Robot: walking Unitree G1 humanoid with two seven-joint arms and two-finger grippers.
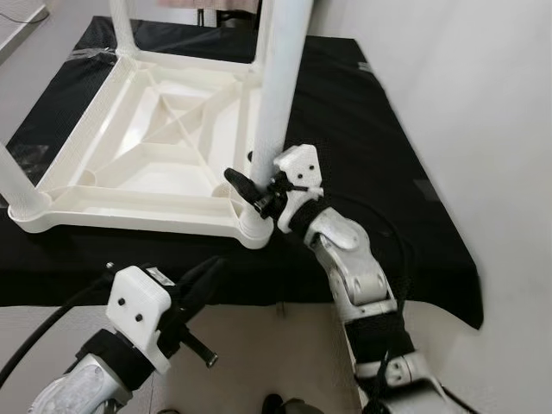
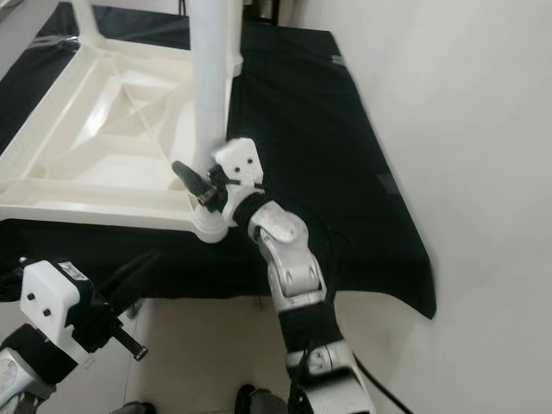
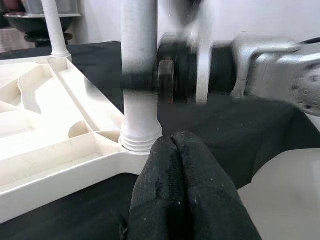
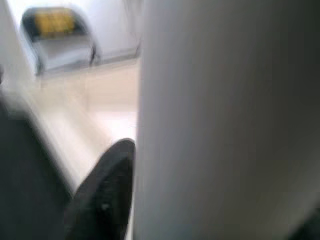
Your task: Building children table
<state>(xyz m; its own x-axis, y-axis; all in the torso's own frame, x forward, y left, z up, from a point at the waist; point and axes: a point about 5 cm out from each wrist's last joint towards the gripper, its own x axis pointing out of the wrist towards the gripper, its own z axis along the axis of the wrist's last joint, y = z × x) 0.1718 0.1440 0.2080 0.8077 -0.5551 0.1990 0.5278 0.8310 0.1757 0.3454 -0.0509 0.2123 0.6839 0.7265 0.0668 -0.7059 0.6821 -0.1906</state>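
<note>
A white plastic children's table (image 1: 129, 211) lies upside down on a black cloth (image 1: 362, 129). A white leg (image 1: 280, 78) stands upright in its near right corner socket (image 3: 141, 140). My right gripper (image 1: 259, 185) is open around this leg just above the socket, with one black finger (image 4: 105, 195) showing beside it. My left gripper (image 1: 207, 272) is lower down, in front of the table's near edge and apart from it. Its fingers (image 3: 172, 165) are pressed together, holding nothing.
Three more legs stand in the table: one at the near left corner (image 1: 13, 177), one at the far left and one at the far right. A white wall (image 1: 483, 103) runs along the right side of the cloth. Pale floor (image 1: 259, 345) lies in front.
</note>
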